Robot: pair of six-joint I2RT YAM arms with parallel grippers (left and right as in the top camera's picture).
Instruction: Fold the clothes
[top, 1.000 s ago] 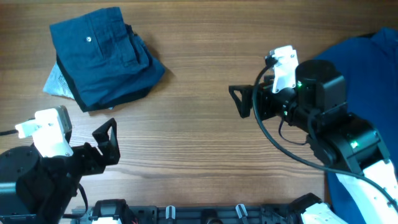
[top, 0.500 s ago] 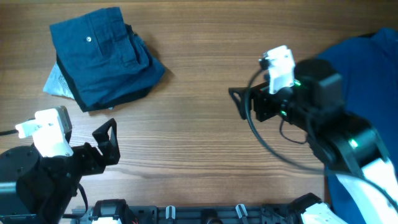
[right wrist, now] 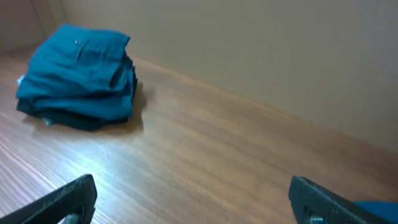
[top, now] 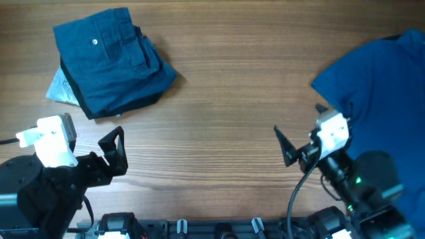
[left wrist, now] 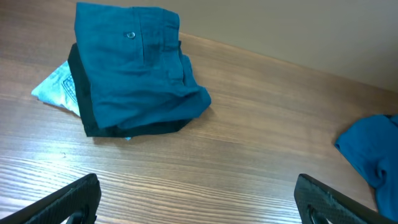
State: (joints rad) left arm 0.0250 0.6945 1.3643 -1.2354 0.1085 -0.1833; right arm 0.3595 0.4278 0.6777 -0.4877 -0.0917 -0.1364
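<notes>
The clothes, a folded pair of dark teal shorts (top: 106, 56) with a small pale button, lie at the table's far left. They also show in the left wrist view (left wrist: 134, 68) and, far off to the left, in the right wrist view (right wrist: 78, 62). My left gripper (top: 118, 151) hovers near the front left edge, well short of the shorts. It is open, and only bare wood lies between its fingers (left wrist: 68, 199). My right gripper (top: 285, 149) hovers high at the front right, open and empty, its fingers (right wrist: 62, 199) spread wide over the table.
A black garment (top: 116, 106) with a pale lining (top: 58, 86) lies under the shorts, sticking out at the left. A large royal-blue shirt (top: 378, 86) is spread at the right edge; a corner of the shirt (left wrist: 373, 149) shows in the left wrist view.
My right arm has drawn back from mid-table toward the front edge, uncovering more of the blue shirt. The left arm and the shorts have not moved.
</notes>
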